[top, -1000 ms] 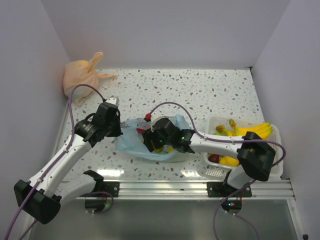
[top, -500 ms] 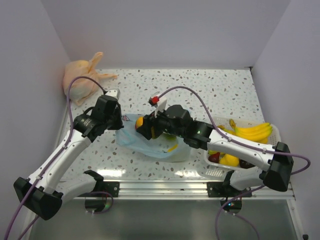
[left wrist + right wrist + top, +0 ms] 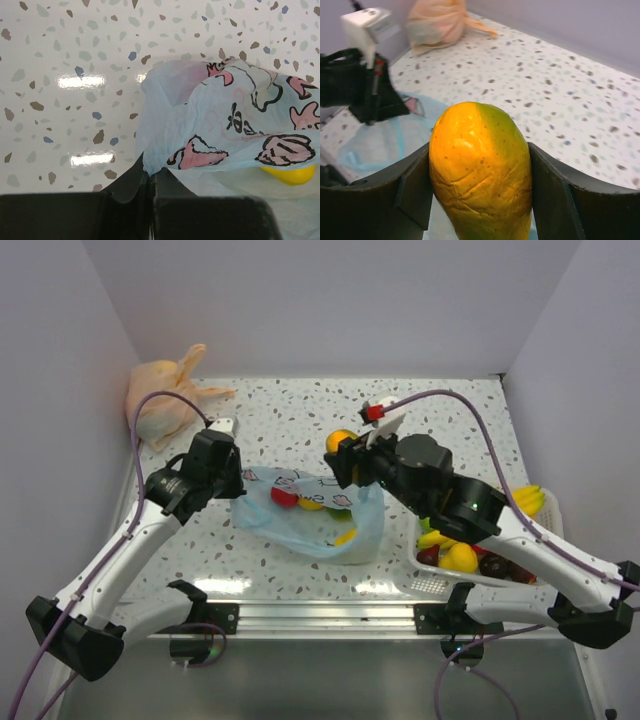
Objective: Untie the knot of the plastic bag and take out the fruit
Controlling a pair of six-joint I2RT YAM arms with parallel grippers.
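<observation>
The light blue plastic bag (image 3: 312,528) lies open mid-table, its cartoon print (image 3: 235,120) facing up. My left gripper (image 3: 238,484) is shut on the bag's left edge (image 3: 149,167). The knot is out of view. My right gripper (image 3: 341,448) hangs above the bag's back right corner, shut on a yellow-orange and green fruit (image 3: 480,170) that fills the gap between its fingers (image 3: 415,187). A red fruit (image 3: 284,497) and yellow pieces (image 3: 345,536) remain in the bag; a yellow one shows under the plastic (image 3: 291,175).
A white basket (image 3: 428,585) at the right holds bananas (image 3: 526,502) and other fruit. A tied peach-orange bag (image 3: 160,398) sits in the back left corner. Walls close in on three sides.
My right gripper has lifted the yellow-orange fruit out of the blue bag and carried it up and to the back right. The left gripper has kept its hold on the bag's edge.
</observation>
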